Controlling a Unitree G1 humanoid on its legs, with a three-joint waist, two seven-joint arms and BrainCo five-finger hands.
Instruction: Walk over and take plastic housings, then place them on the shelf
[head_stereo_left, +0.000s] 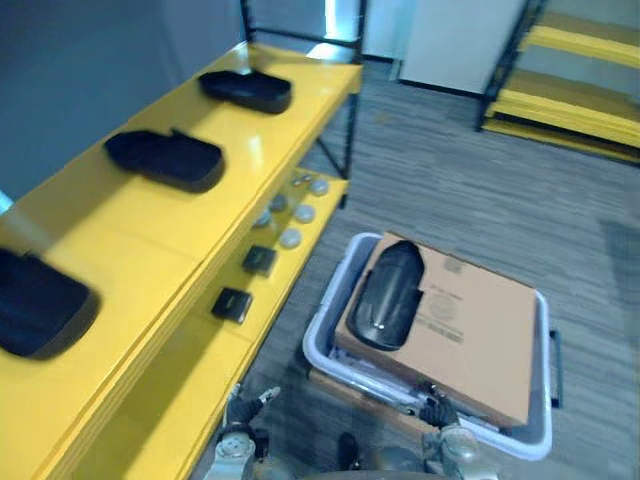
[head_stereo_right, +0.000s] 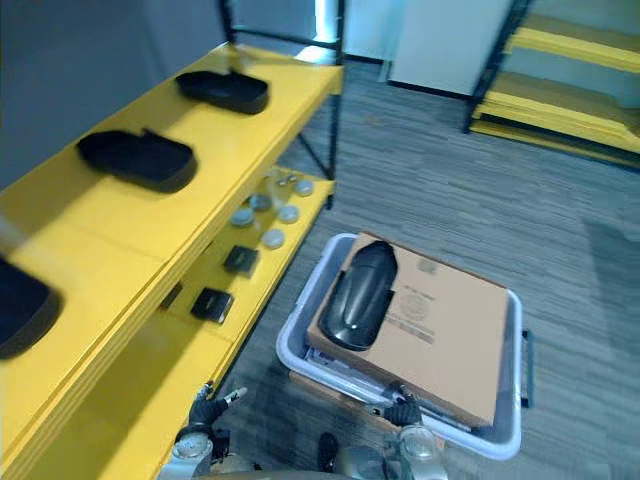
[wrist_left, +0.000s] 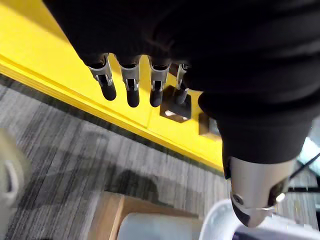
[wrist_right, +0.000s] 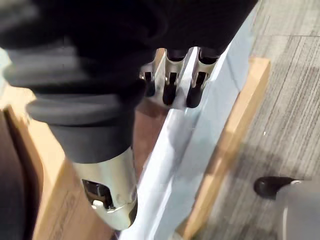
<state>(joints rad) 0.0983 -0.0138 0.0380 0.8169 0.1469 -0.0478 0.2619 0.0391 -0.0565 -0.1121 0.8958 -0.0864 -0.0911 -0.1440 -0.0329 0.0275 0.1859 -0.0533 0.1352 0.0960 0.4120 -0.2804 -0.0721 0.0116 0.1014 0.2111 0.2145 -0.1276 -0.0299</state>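
One black plastic housing (head_stereo_left: 388, 295) lies on a brown cardboard box (head_stereo_left: 470, 330) that rests across a pale bin (head_stereo_left: 322, 325) on the floor. Three more black housings (head_stereo_left: 247, 88) (head_stereo_left: 167, 158) (head_stereo_left: 35, 305) lie in a row on the top board of the yellow shelf (head_stereo_left: 240, 150) at the left. My left hand (head_stereo_left: 238, 420) hangs low beside the shelf's lower board, its fingers (wrist_left: 132, 82) straight and empty. My right hand (head_stereo_left: 438, 412) hangs over the bin's near rim (wrist_right: 175, 145), its fingers (wrist_right: 172, 85) relaxed and holding nothing.
The lower shelf board (wrist_left: 45, 55) carries several small round discs (head_stereo_left: 290, 215) and two small black square parts (head_stereo_left: 259, 260) (head_stereo_left: 231, 304). A wooden base (wrist_right: 235, 135) sits under the bin. Another yellow rack (head_stereo_left: 570, 90) stands at the back right across grey carpet.
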